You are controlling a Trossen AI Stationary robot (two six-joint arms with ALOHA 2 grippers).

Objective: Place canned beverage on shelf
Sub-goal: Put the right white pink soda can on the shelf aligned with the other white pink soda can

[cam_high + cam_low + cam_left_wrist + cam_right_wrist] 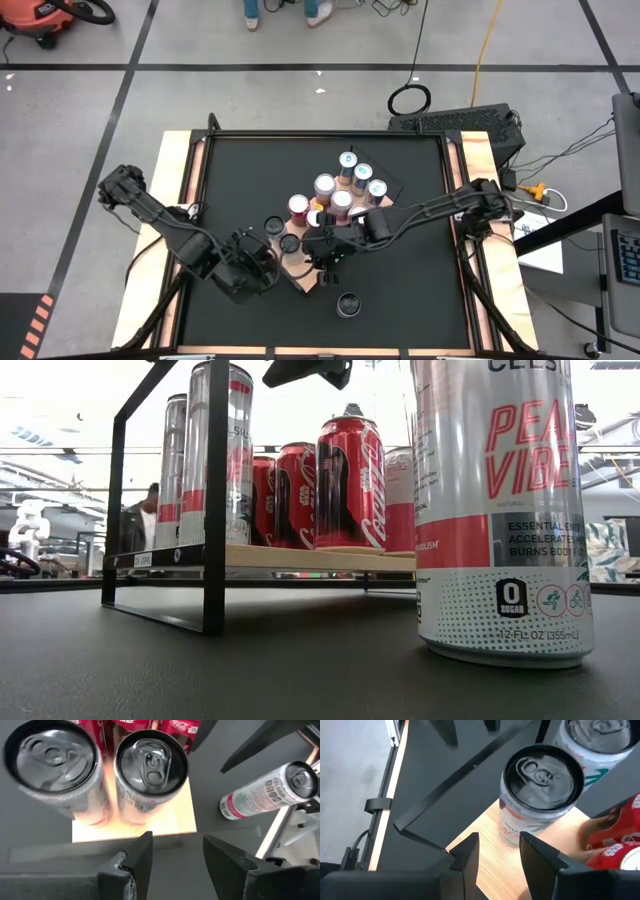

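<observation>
The shelf (303,262) is seen near the middle of the black tabletop (400,290), with red and silver cans (341,203) upon it. One tall can (348,304) is stood apart on the tabletop. Both the left pincer (175,851) and the right pincer (498,851) are held apart and empty above the shelf's edge

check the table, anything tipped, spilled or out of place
Nothing tipped or spilled. Every can on the shelf stands upright. One can stands alone on the black table, off the shelf, also upright. No dents show.
</observation>
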